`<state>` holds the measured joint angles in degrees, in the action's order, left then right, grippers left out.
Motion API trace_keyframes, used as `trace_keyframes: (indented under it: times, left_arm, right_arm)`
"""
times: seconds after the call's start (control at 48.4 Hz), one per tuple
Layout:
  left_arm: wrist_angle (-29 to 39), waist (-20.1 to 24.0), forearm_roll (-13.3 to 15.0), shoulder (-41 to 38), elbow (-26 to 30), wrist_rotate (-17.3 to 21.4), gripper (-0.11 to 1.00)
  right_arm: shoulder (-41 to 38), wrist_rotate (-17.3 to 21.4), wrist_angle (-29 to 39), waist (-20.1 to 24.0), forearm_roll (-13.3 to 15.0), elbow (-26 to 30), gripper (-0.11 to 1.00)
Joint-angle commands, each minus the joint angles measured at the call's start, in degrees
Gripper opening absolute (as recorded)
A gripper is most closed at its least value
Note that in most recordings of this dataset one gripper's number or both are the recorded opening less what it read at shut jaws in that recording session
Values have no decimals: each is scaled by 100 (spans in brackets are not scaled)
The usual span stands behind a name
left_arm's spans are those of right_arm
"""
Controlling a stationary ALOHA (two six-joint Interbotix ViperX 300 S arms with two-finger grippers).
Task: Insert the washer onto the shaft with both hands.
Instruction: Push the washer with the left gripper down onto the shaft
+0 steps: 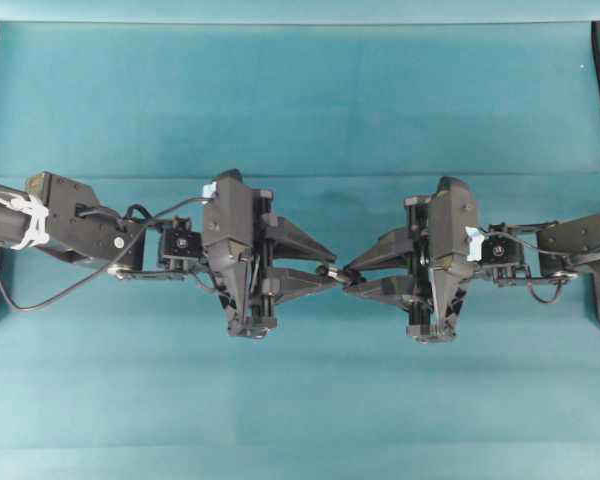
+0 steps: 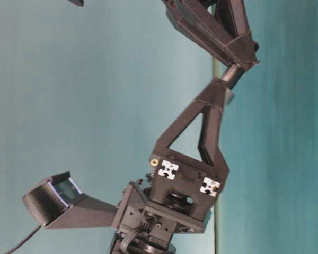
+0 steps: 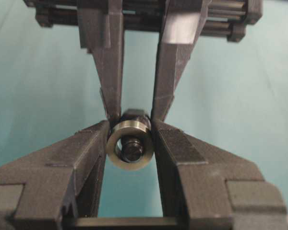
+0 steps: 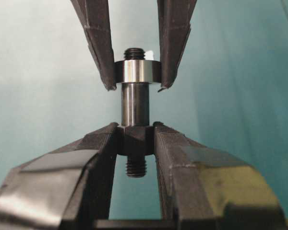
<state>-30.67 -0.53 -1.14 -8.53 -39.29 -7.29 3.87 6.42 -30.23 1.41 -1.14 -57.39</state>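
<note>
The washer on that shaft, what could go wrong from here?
The washer sits only on the shaft's narrow threaded tip, so it may jam against the thicker step if tilted. The left gripper pinches it by fingertip edges alone and could lose it. The right gripper clamps only a short section, so pushing might slide the shaft.

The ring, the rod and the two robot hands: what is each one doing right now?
Ring: pinched by the left end effector, already around the rod's threaded tip.
Rod: gripped by the right end effector, its tip poking through the ring.
Left end effector: shut on the ring.
Right end effector: shut on the rod.
</note>
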Motion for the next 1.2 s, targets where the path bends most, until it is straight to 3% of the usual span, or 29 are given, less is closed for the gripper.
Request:
trace_keyframes:
  times: [0.0,1.177]
  left_arm:
    - [53,-53,-9,9,62,9,37]
    - [290,-70,0,-97,466,9,37]
  right_arm:
    - [70,44,-70,18,-18,149,0]
    - [-53,35,-105,-62,-44,220,0]
